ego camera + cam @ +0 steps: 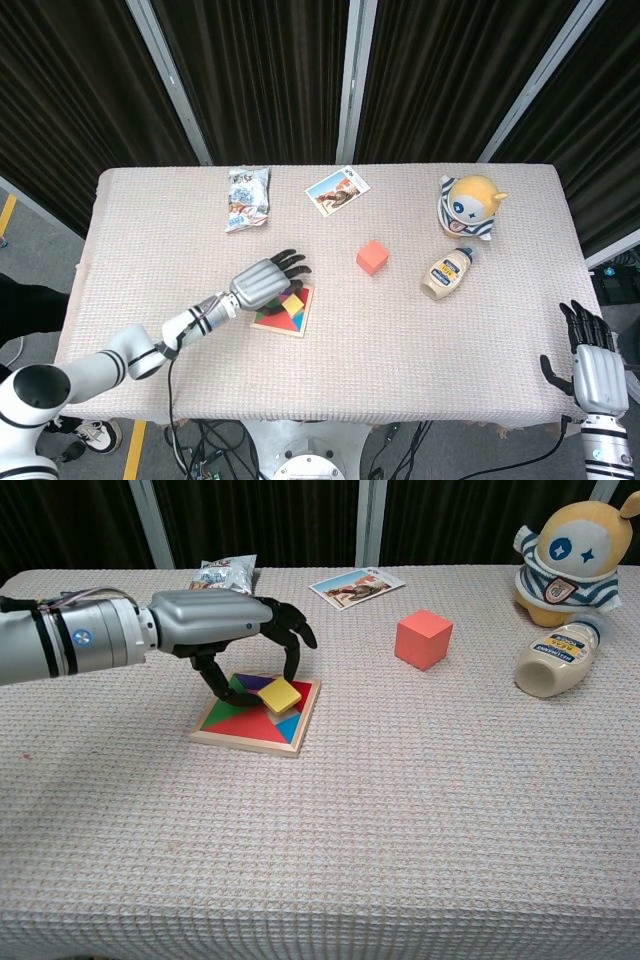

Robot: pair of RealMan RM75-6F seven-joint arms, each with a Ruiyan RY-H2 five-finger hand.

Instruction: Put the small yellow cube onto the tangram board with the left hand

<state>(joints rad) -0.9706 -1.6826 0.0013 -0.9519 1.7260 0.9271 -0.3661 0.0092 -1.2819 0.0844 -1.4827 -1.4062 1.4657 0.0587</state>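
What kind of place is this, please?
Probably a robot test or lab setup: a cloth-covered table before dark curtains, set with unrelated props such as a tangram board, plush toy and bottle.

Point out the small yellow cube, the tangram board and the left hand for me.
small yellow cube [281, 694], chest view, on its top face.
tangram board [238, 741], chest view, on its wooden front rim.
left hand [215, 620], chest view, on the silver back of the hand.

- left hand [225, 630]: silver back, black fingers
- left arm [70, 645]: silver, black bands, blue round mark, thin cables
- right hand [598, 365]: silver back, black fingers
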